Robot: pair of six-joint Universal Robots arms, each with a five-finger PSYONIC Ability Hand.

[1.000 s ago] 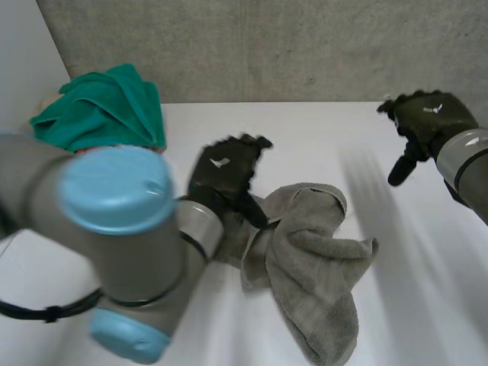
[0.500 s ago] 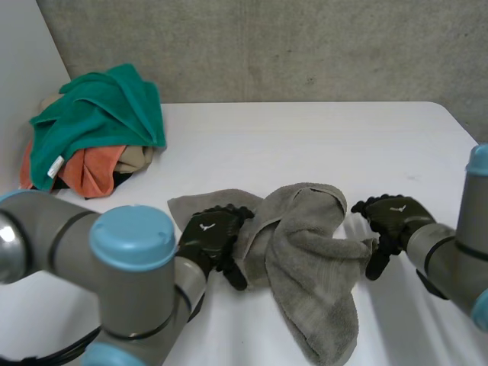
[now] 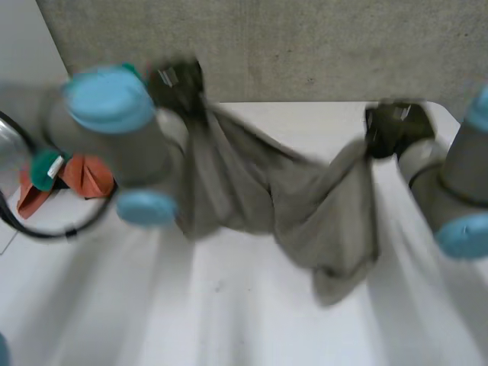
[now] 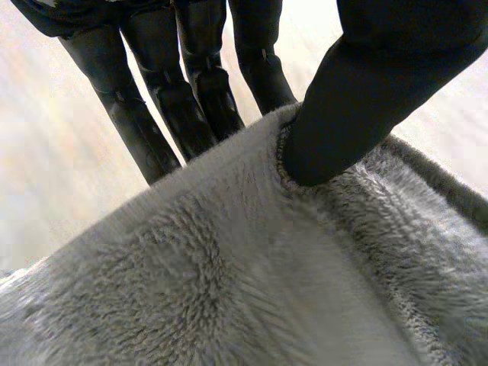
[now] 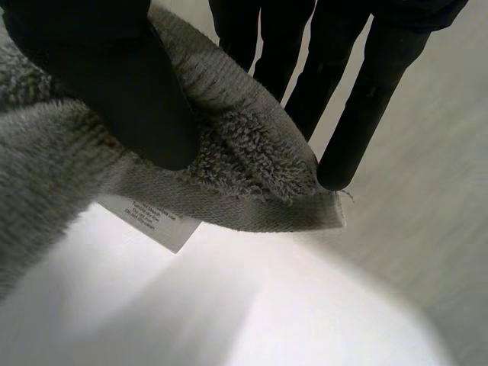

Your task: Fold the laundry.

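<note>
The grey terry towel (image 3: pixel 305 202) is hanging lengthwise across the frame. The left robot hand (image 3: pixel 177 81) is pinching its upper-left end; the right robot hand (image 3: pixel 391 130) is pinching its upper-right corner.

towel (image 3: pixel 290 206) now lifted, pinched by raised left hand (image 3: pixel 177 84), right hand (image 3: pixel 390 128)

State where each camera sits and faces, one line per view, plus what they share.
Head view: behind the arms, looking down on the table; shows left hand, right hand.
Left wrist view: on the left wrist, looking along the palm; fingers pinch the grey towel.
Right wrist view: on the right wrist, along the palm; fingers pinch its corner by the label.
All share the towel.
</note>
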